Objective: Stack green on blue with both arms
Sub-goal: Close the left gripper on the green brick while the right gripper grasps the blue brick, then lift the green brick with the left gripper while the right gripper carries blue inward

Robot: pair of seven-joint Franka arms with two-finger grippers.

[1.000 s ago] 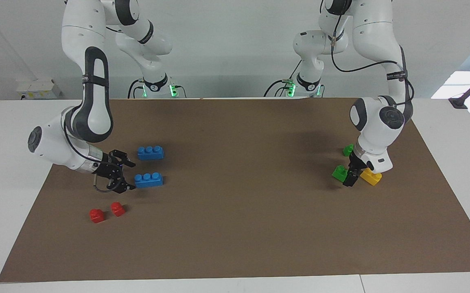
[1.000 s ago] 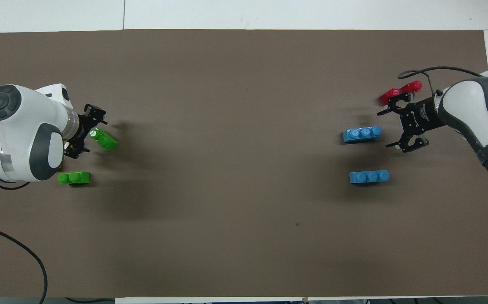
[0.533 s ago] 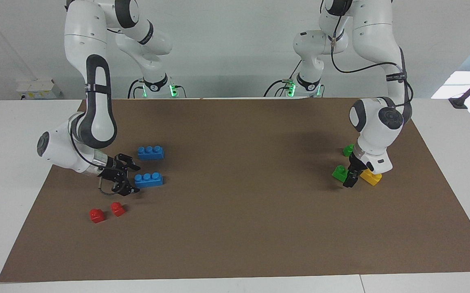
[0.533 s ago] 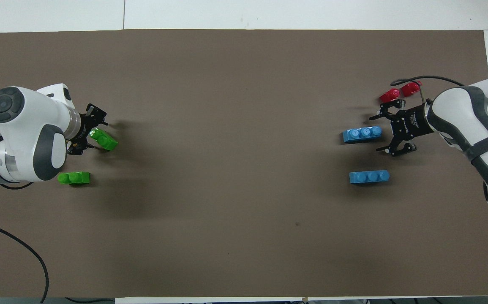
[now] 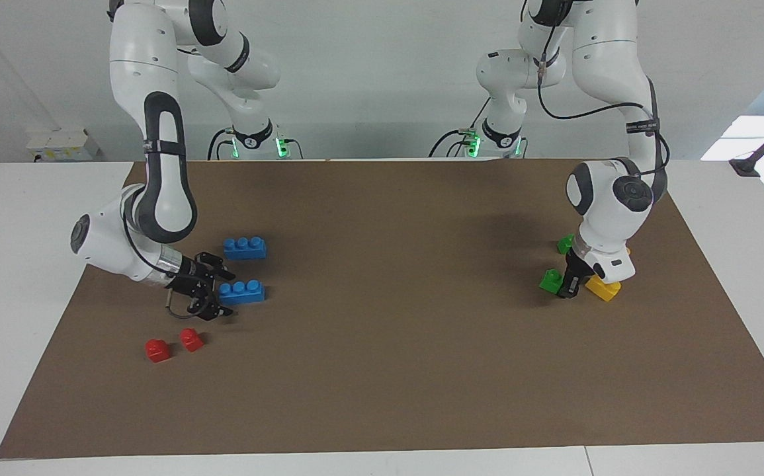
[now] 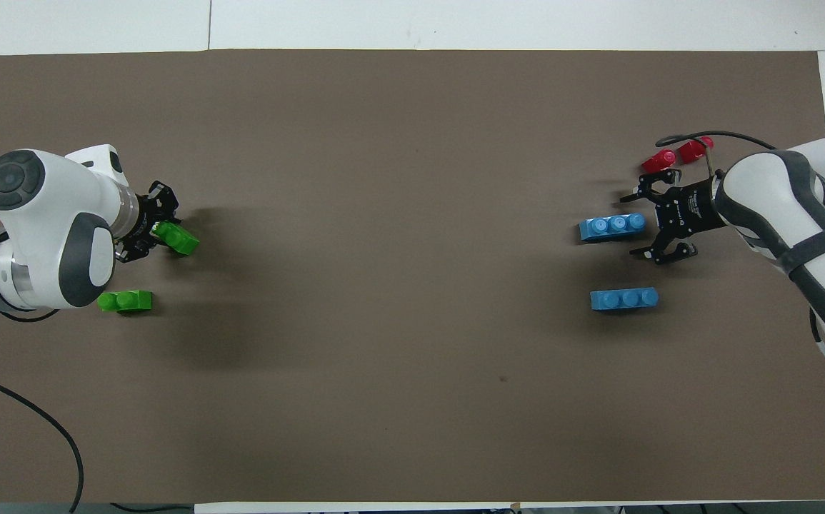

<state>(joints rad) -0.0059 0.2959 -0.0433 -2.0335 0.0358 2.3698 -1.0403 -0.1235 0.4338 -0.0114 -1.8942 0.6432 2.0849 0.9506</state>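
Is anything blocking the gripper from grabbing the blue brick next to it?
Nothing visible. The right gripper sits open at the end of the farther bright blue three-stud plastic brick, no other thing between them. The two small red bricks lie farther from the robots, off its path.

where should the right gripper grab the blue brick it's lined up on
Grip the farther blue brick across its two long flat sides, at the end toward the right arm's end of the table. The right gripper is low there, open, level with that end, so sliding along the brick looks simplest. The studded top gives no flat hold.
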